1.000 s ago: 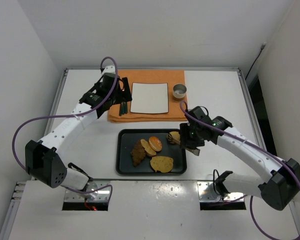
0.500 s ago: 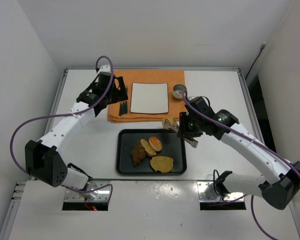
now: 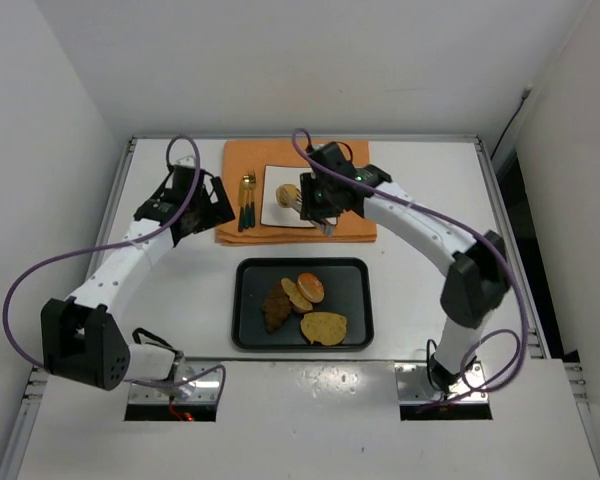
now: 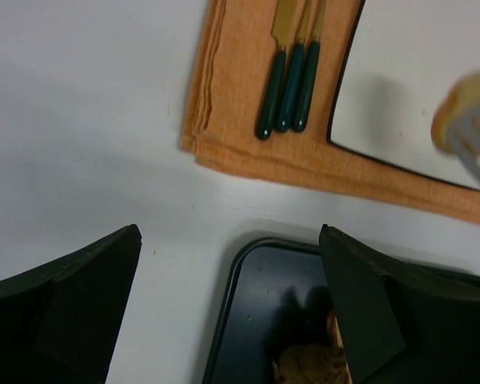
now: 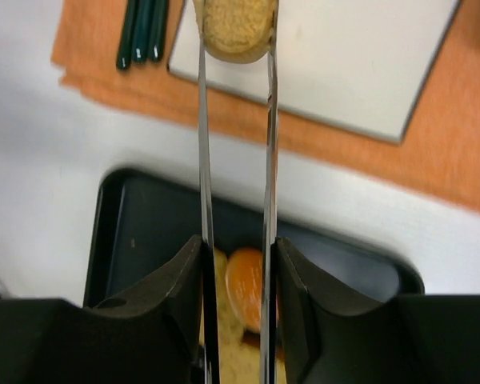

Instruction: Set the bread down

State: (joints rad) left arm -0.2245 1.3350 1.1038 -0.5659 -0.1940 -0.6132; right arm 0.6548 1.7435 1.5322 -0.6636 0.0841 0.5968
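Top external view: right gripper (image 3: 318,205) no longer at the right edge of the black tray (image 3: 242,300) as one second ago, but carried across to above the white plate (image 3: 278,216) on the orange cloth (image 3: 248,153). Clamped between its fingers, the metal tongs (image 3: 305,200). Pinched at the tong tips, the bread (image 3: 287,194), a small round golden piece, over the left part of the plate. Half a second ago, the same bread only midway, just past the tray's far right corner. Cannot tell whether resting on the plate or held just above it. Right wrist view: fingers pressed tight against both tong blades, bread wedged between the tips at the very top of the picture, near the plate's left edge. Left gripper (image 3: 220,200) drawn back toward the left since a second ago, off the cloth edge and out over bare table. Uncovered by that, the green-handled cutlery (image 4: 288,88), lying side by side on the cloth just left of the plate. Left wrist view: fingers (image 4: 80,296) spread wide, nothing between them. Unmoved on the tray: a dark brown piece (image 3: 276,307), an orange-topped bun (image 3: 311,287), a flat golden slice (image 3: 324,327).
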